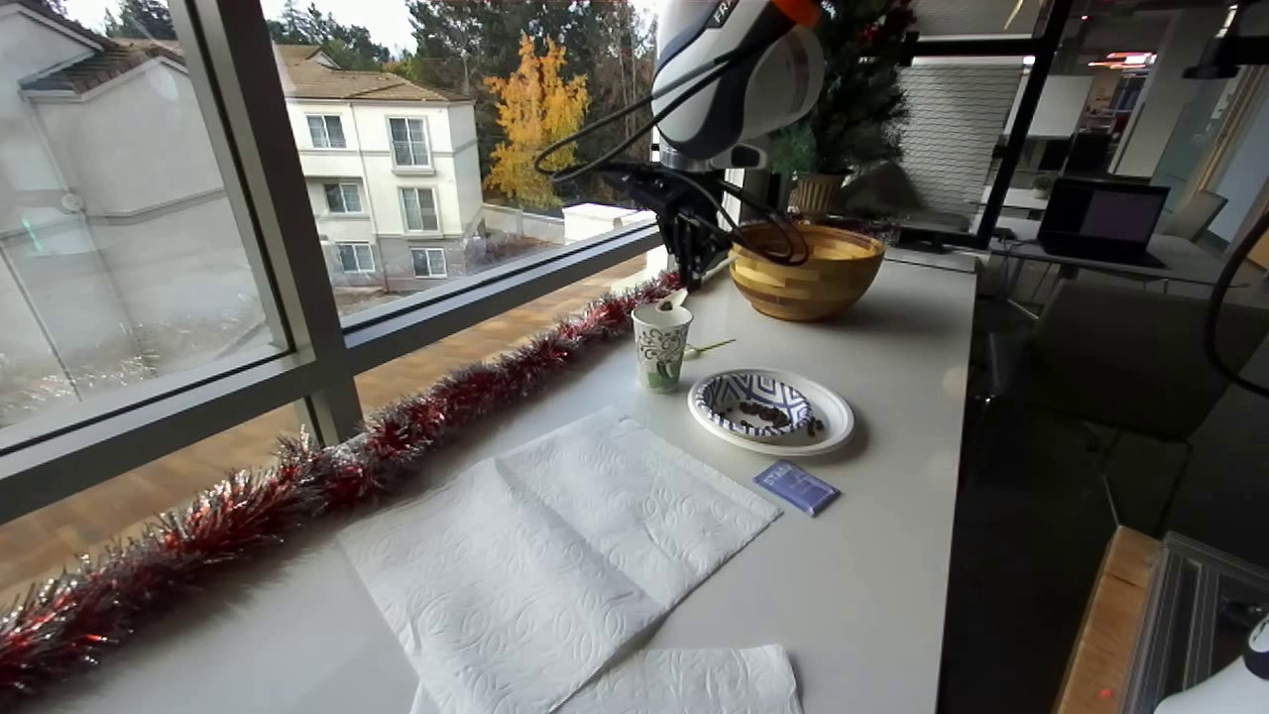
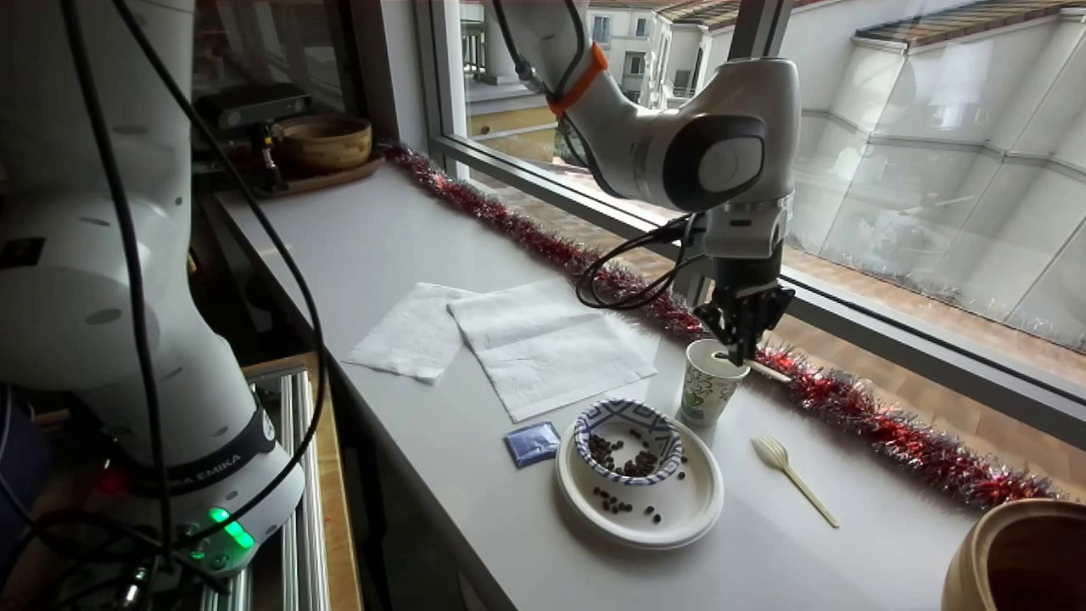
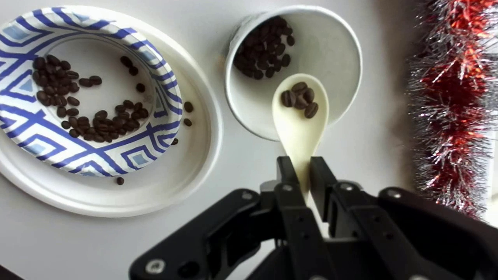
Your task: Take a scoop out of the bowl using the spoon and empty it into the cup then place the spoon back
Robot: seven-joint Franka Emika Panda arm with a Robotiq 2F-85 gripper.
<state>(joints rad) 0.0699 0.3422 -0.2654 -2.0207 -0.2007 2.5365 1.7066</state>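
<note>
“Five dark-brown oval beans (image 3: 300, 102): location?”

“In the cream-yellow plastic-looking spoon (image 3: 299, 134), clasped between the jaws, its tip over the mouth of the green-printed white paper cup (image 2: 706, 390).”

“And the blue-patterned white paper bowl (image 3: 103, 64)?”

“On the round white plate (image 3: 167, 184).”

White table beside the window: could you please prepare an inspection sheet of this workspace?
Surface: white table; damage, nothing seen.
Job's things: blue-patterned white paper bowl, on a round white plate, holds dark beans; green-printed white paper cup, upright, holds beans; cream-yellow spoon carries beans over the cup.
Clutter: white paper towels, blue packet, pale-yellow fork-like utensil, brown wooden bowl; stray beans on the plate.
Black gripper: closed on the spoon's handle.
Black cables: loop near the gripper; snags, nothing seen.
Surroundings: red-and-silver tinsel along the window.
</note>
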